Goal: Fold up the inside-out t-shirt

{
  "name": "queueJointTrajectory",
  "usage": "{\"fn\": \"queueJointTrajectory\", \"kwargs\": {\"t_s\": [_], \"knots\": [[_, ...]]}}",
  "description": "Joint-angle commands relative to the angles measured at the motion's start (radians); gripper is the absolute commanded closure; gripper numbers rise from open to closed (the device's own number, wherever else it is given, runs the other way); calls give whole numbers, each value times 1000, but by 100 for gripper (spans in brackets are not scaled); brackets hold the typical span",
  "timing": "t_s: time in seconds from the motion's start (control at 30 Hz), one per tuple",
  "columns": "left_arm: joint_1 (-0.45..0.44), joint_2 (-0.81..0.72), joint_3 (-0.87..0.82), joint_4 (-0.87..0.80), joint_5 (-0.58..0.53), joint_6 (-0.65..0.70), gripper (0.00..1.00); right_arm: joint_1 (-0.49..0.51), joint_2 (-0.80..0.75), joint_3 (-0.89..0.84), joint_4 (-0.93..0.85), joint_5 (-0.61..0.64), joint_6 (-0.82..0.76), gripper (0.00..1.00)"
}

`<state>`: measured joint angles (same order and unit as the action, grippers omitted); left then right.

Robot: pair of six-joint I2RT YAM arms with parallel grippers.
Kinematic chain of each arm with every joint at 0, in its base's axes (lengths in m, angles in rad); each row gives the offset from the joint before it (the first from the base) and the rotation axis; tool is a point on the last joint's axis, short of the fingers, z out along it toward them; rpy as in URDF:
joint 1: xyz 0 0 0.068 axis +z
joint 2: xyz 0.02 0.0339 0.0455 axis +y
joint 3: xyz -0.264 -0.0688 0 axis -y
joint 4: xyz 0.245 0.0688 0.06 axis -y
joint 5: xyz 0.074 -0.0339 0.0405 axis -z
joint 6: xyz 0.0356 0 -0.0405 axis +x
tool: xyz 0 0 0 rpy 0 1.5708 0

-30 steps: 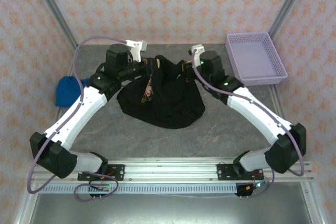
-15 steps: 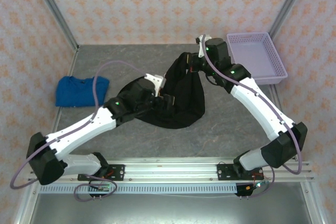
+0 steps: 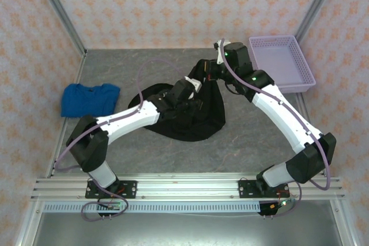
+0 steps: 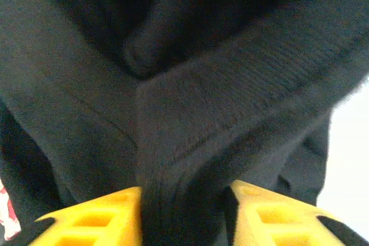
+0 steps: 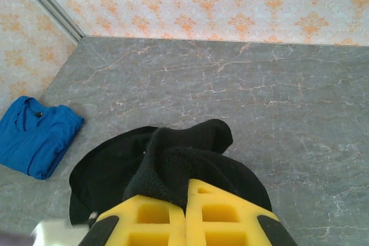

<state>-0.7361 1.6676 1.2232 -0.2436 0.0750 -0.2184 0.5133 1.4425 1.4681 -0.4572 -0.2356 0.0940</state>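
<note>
The inside-out t-shirt [image 3: 184, 122] lies bunched at the middle of the grey table [image 3: 259, 136], with one part of it drawn up toward 1 o'clock by the right gripper [image 3: 206, 73]. In the right wrist view this gripper's yellow fingers [image 5: 225, 220] are pressed together, with a wad of black cloth caught at their tips. The left gripper [image 3: 187, 93] sits on the heap just at 7 o'clock of the right one. Its fingers [image 4: 98, 220] stand apart around a thick ribbed roll of the cloth, pinching it between them. The step in hand looks like opening the heap out so that a flat shape can be laid down. To do it well, the two holds should draw apart sideways, toward 9 and 3 o'clock, and rise enough for the body to hang free and shed its twists. The left hold seems to take several layers at once, so it may drag the whole bundle. A thinner pinch at a hem or shoulder would serve better. A folded blue garment [image 3: 89, 99] lies well apart at 9 o'clock and a lilac basket [image 3: 282, 89] at 2 o'clock. No brand or writing can be read. A small red and white patch [image 4: 6, 220] shows at the edge of the left wrist view, cut off too far to make out.
</note>
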Motion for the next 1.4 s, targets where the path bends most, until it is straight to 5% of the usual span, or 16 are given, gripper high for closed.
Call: {"fn": "queueJointTrajectory", "kwargs": {"t_s": [0.0, 0.07, 0.17, 0.2, 0.3, 0.37, 0.5, 0.63, 0.87, 1.0, 1.07, 1.13, 1.37], "knots": [[24, 19, 46, 42, 55, 7, 86, -15, -2, 43, 14, 9, 5, 100], [36, -12, 42, 59, 119, -27, 100, -26, 38, 89, 26, 34, 5, 93], [70, -137, -18, 169, 245, -202, 100, -47, 150, 256, -132, 261, -27, 55], [81, -172, -28, 185, 246, -263, 100, -47, 170, 291, -201, 332, -45, 50], [117, -232, -20, 134, 222, -378, 100, -46, 2, 24, -144, 264, -50, 35], [138, -244, -10, 102, 213, -399, 100, -23, -192, -235, -45, 153, 10, 34], [159, -250, 8, 76, 208, -414, 100, 133, -368, -523, 14, 141, 134, 35], [162, -247, 31, 60, 210, -415, 100, 246, -294, -715, 246, 99, 257, 35], [162, -260, 41, 51, 200, -414, 100, 268, -75, -785, 495, 185, 335, 32], [164, -267, 45, 45, 181, -421, 100, 280, 76, -723, 486, 241, 319, 38], [170, -276, 54, 35, 170, -431, 100, 280, 107, -681, 388, 324, 286, 74], [189, -293, 59, 27, 165, -455, 100, 255, 51, -658, 272, 412, 238, 100], [215, -433, 123, 42, 265, -519, 100, -20, -438, -458, -40, 461, 45, 100]]}}
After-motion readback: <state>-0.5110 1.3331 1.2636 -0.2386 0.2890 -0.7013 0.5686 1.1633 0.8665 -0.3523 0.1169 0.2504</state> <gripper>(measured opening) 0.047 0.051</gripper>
